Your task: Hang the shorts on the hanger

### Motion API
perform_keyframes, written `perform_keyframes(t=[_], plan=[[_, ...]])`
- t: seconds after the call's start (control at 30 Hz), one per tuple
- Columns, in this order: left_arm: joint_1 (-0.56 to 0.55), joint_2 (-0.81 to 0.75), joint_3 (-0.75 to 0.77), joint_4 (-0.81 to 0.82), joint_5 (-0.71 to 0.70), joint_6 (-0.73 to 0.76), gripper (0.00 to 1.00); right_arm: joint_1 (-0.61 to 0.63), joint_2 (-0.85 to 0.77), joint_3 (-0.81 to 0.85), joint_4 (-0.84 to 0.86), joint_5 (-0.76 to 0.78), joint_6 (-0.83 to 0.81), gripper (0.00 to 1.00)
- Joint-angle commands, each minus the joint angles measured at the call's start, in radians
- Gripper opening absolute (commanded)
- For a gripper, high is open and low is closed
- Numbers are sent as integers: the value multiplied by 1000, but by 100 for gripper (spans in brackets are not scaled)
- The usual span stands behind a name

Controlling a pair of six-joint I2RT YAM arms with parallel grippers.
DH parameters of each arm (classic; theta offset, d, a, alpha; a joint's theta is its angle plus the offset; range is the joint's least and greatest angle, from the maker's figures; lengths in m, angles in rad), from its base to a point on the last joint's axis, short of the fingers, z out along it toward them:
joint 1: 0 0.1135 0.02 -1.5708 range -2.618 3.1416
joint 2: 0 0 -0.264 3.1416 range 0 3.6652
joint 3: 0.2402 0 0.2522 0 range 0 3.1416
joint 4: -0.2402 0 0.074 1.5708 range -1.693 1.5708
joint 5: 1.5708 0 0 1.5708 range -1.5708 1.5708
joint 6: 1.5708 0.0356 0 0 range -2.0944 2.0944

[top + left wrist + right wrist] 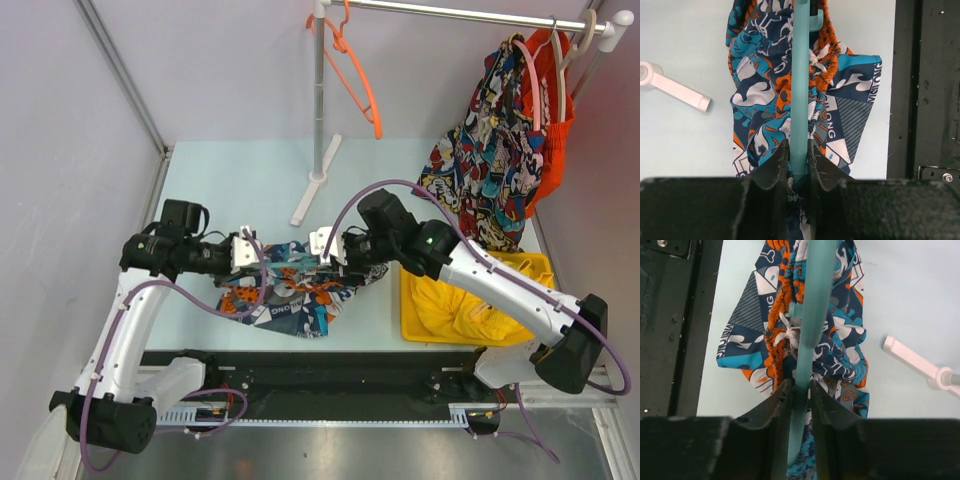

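The shorts (288,290), in a navy, teal, orange and white print, are bunched at the near middle of the desk (200,170), between the two arms. The straight bar of the teal hanger (800,75) lies bare across them, with cloth falling to both sides of it. The orange drawstring waist and its white knot sit right against the bar. Whether the lower folds rest on the desk or hang just clear of it cannot be told.

The left pincer (798,146) is clamped on the hanger bar at its left end, the two fingers pressed to either side of the plastic. The right pincer (800,386) grips the same bar at the right end in the same way, so the hanger is held level between them.

Farther back stands a white clothes rack (320,110), and one of its feet shows in both wrist views. An orange hanger (362,80) hangs from its rail. At the far right of the rail hang comic-print shorts (485,170) in red, yellow and black. Near right, a yellow garment (460,305) lies heaped in a yellow tray (535,262).
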Motion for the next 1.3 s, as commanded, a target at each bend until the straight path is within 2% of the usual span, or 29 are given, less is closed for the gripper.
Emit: perform_keyframes(t=[0.0, 0.07, 0.2, 0.3, 0.37, 0.4, 0.43, 0.47, 0.5, 0.57, 0.6, 0.67, 0.77, 0.83, 0.93, 1.07, 1.1, 1.27], plan=[[-6, -24, 57, 15, 117, 17, 0, -22, -30, 35, -44, 22, 96, 33], [-6, -22, 55, 34, 131, 1, 0, -42, -29, 33, -57, 5, 121, 44], [-6, -5, 71, 35, 160, -17, 0, -74, -49, -13, 18, -42, 170, 46], [-6, -7, 74, 38, 166, -22, 0, -111, -81, -66, 110, -91, 181, 36], [-6, -10, 71, 40, 168, -26, 0, -124, -92, -71, 147, -111, 196, 25], [-6, -8, 68, 40, 168, -28, 0, -134, -105, -71, 152, -119, 199, 12], [-6, -8, 61, 43, 170, -32, 0, -136, -116, -73, 159, -139, 201, 5], [-6, -8, 57, 58, 174, -46, 0, -137, -128, -73, 159, -139, 217, 0], [-5, -8, 52, 72, 176, -63, 1, -139, -153, -71, 163, -139, 230, 0], [-5, -14, 38, 112, 182, -112, 9, -143, -182, -73, 161, -127, 277, 0], [-5, -23, 34, 174, 177, -191, 28, -144, -200, -73, 159, -111, 297, 0], [-3, -37, 25, 256, 160, -297, 51, -153, -249, -71, 134, -61, 334, 0], [4, -79, 3, 496, 128, -542, 92, -194, -291, -71, 39, 2, 423, 0], [4, -105, -11, 580, 93, -615, 98, -225, -303, -74, -67, 27, 458, 0], [4, -105, -8, 692, 67, -732, 100, -338, -306, -80, -159, 4, 506, 0], [4, -99, 0, 753, 65, -801, 100, -502, -306, -83, -180, -33, 570, 0], [4, -100, -2, 753, 65, -804, 100, -577, -306, -83, -175, -45, 578, 0], [4, -113, -28, 753, 67, -810, 100, -728, -300, -65, -141, -15, 658, 0]])
